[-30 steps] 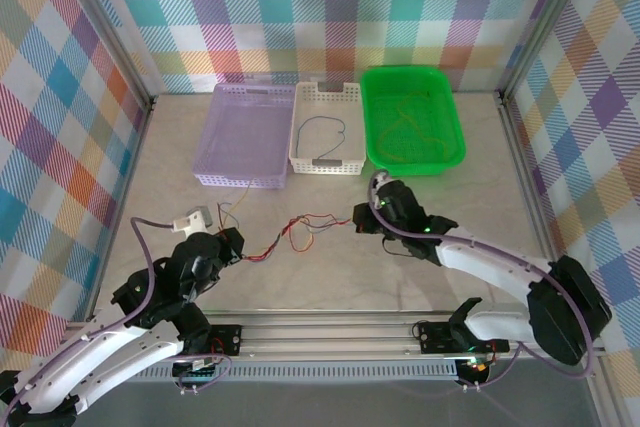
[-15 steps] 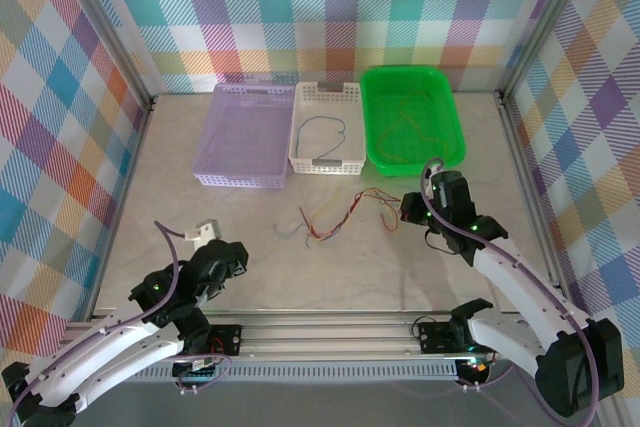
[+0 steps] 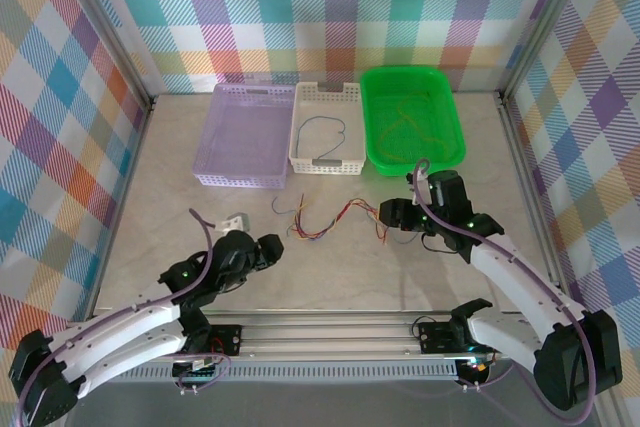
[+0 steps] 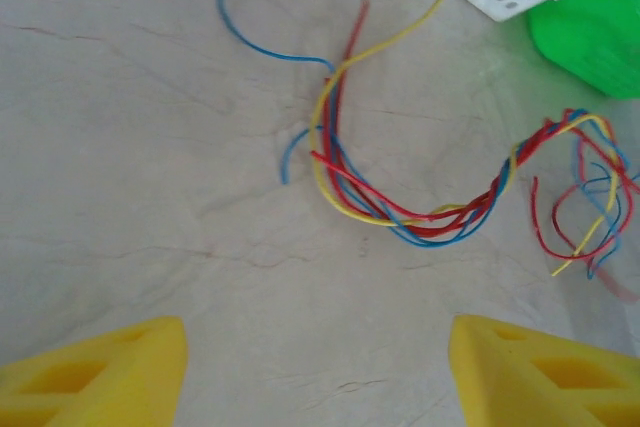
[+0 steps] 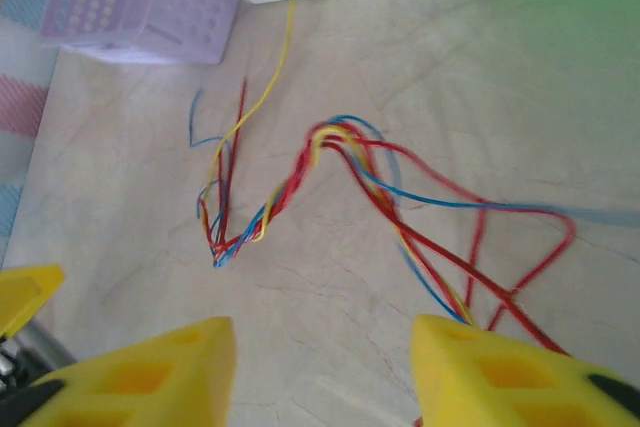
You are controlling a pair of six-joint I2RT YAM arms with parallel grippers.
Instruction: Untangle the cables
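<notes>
L hand, R hand both apart; cables twisted

L hand: empty, cables ahead of it on surface. R hand: strand ends just beside it. Risk: pinching several strands at once tightens twist.

Left arm stretched low, reaching forward and right. Left gripper has its fingers spread wide. Right arm bent at elbow, wrist turned leftward. Right gripper fingers likewise parted.
</notes>
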